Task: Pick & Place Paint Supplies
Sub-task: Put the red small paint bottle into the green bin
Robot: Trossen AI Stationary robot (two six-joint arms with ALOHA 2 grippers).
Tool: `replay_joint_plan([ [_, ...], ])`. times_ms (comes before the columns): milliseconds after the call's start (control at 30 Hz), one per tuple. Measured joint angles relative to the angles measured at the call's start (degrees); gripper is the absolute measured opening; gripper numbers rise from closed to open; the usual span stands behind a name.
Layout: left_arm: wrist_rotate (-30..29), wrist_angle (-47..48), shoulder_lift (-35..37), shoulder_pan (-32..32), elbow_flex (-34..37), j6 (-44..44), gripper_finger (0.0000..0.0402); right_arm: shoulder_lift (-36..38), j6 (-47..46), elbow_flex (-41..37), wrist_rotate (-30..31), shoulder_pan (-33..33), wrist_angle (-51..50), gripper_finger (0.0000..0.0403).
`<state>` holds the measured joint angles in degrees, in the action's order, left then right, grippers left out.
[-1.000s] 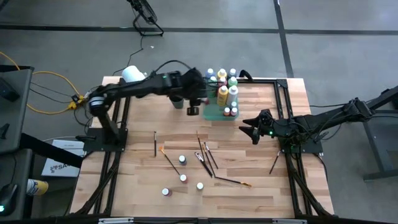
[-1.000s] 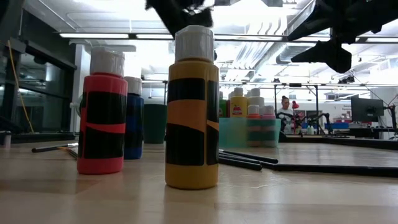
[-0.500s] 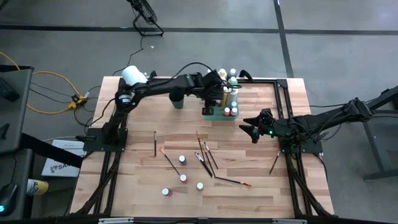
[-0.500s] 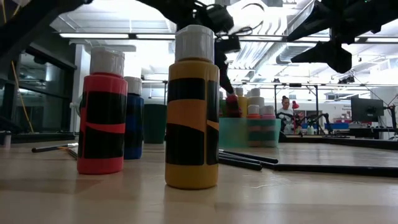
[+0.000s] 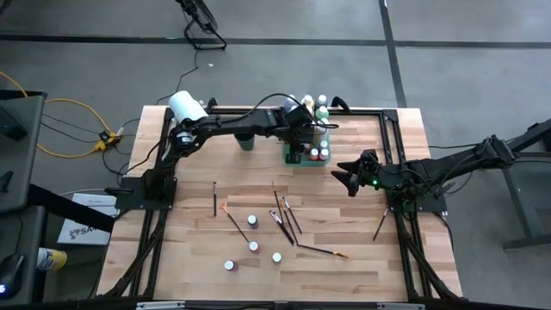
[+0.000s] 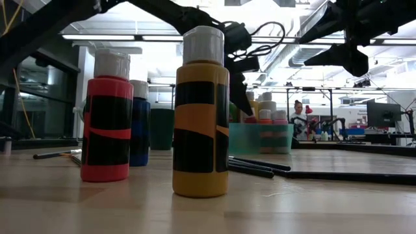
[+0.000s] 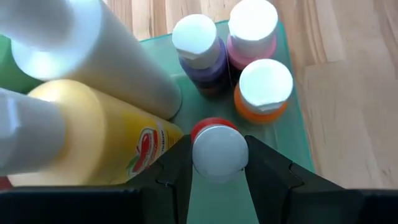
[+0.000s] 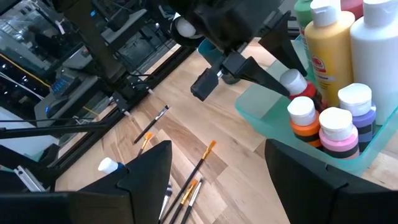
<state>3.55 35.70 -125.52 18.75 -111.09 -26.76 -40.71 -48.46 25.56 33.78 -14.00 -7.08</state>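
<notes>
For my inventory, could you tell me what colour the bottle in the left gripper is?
Red bottle, white cap; left wrist view.

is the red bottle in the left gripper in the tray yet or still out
In. The left gripper holds the red bottle by its white cap, tilted inside the green tray, beside the orange bottle.

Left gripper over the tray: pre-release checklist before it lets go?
1. Grip: left gripper shut on the red bottle, fingers on either side of its white cap. ok.
2. Position: bottle is inside the green tray, over bare floor. ok.
3. Neighbours: orange bottle and purple bottle stand upright nearby; yellow bottle sits right beside the held one. Clearance there: cannot tell.
4. Bottle base touching the tray floor: cannot tell.
5. Right gripper open, parked beside the tray, out of the way. ok.
6. Remaining work: bottles and paintbrushes lie on the table. not ok.
</notes>
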Motion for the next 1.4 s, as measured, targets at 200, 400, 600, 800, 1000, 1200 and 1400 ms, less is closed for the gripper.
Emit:
replay_joint_plan([
  [200,-0.02,-2.52,-0.12,-0.01,0.00,0.00,0.0118,0.00,0.02,0.00,0.49,0.01,-0.05,0.0252],
  [400,-0.02,-2.44,-0.12,0.01,0.00,0.22,0.0118,0.00,0.08,0.00,0.83,0.01,-0.04,0.0252],
  [600,0.41,-3.12,-0.12,-0.01,0.00,0.25,0.0118,0.00,0.19,0.00,0.83,0.02,-0.04,0.0252],
  [800,1.88,-3.11,-0.12,-0.01,0.02,0.24,0.0118,0.00,0.14,0.00,0.83,0.02,-0.04,0.0252],
  [1000,1.88,-4.69,-0.12,-0.01,0.02,0.24,0.0118,0.00,0.08,0.00,0.83,0.01,-0.04,0.0252],
  [1200,1.96,-4.31,-0.12,-0.01,0.02,0.24,0.0119,0.00,0.06,0.00,0.83,0.02,-0.02,0.0252],
  [1400,1.90,-4.65,-0.12,-0.01,0.04,0.12,0.0149,0.00,0.06,0.00,0.66,0.02,-0.03,0.0252],
])
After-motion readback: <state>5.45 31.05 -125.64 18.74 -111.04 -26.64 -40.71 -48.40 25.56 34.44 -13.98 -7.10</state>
